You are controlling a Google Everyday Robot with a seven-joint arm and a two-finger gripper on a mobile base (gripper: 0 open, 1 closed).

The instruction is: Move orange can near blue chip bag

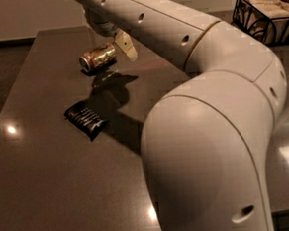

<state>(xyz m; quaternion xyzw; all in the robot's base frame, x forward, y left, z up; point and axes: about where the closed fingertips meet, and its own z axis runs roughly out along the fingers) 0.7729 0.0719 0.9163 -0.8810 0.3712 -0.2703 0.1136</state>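
Camera view put your hand [122, 43] just beside the orange can [98, 57], which lay sideways on the worktop [50, 183]; its spread couldn't be told. You needed to straddle the can's body squarely; the blue chip bag was unseen.

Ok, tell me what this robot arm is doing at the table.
The robot's arm reaches across the dark table, with its gripper hanging close by the right end of the orange can. The can lies on its side on the far part of the table; whether the gripper touches it cannot be told. A small black ribbed snack packet lies nearer the camera, apart from the can. No blue chip bag is in view, so the move looks not yet done.
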